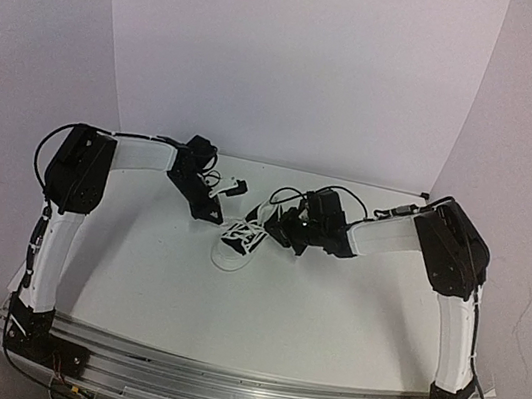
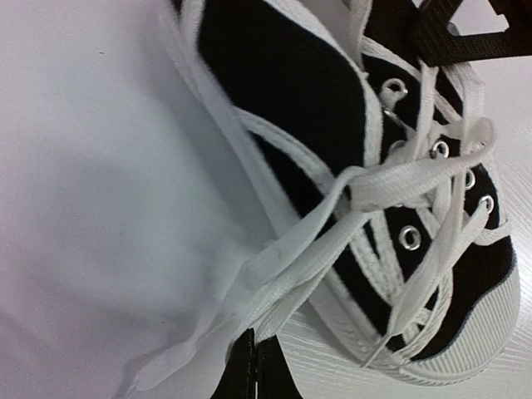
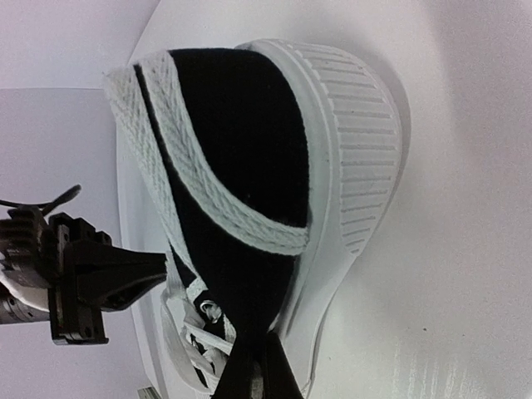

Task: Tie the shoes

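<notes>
The small black sneaker (image 1: 237, 241) with white sole and toe cap lies mid-table between both grippers. In the left wrist view the shoe (image 2: 283, 83) fills the right part of the frame, its white laces crossed in a knot (image 2: 370, 187). My left gripper (image 2: 253, 353) is shut on a doubled lace strand (image 2: 316, 249) that runs taut from that knot; it sits left of the shoe (image 1: 213, 215). My right gripper (image 3: 259, 353) is shut against the shoe's black side by the lace eyelets, with a pale strip, seemingly a lace, between the fingers; it is right of the shoe (image 1: 277, 230).
The white table (image 1: 331, 301) is backed by a white curved backdrop (image 1: 298, 63). An aluminium rail (image 1: 235, 392) carrying the arm bases runs along the near edge. Black cables hang around the right wrist (image 1: 332, 195).
</notes>
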{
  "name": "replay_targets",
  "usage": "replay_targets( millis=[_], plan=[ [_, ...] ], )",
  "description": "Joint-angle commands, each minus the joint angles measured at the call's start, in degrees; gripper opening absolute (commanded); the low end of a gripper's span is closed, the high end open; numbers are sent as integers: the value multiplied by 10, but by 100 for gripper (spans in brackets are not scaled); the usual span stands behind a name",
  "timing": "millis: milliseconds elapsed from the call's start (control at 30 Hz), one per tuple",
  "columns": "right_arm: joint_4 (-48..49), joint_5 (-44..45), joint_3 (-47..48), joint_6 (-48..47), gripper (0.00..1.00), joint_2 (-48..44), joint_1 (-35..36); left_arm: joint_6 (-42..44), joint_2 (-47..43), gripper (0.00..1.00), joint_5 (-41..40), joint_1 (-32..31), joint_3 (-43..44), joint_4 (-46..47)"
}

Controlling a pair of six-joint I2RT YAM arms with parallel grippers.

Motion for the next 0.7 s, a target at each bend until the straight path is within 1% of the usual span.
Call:
replay_targets(
  millis=[0,267,400,500,667],
  plan=[
    [-35,25,-4,-38,0,-45,-8,20,-6,0,-39,13,60,9],
    [-145,42,52,-128,0,-71,-3,33,-8,0,-38,13,62,5],
    [-211,44,91,-163,0,-62,5,35,-15,0,8,9,57,-1],
    [-232,43,108,-166,0,-49,12,35,-20,0,28,-1,49,-5],
    [-232,30,107,-137,5,-27,12,22,-19,0,50,-14,34,-11]
  ],
)
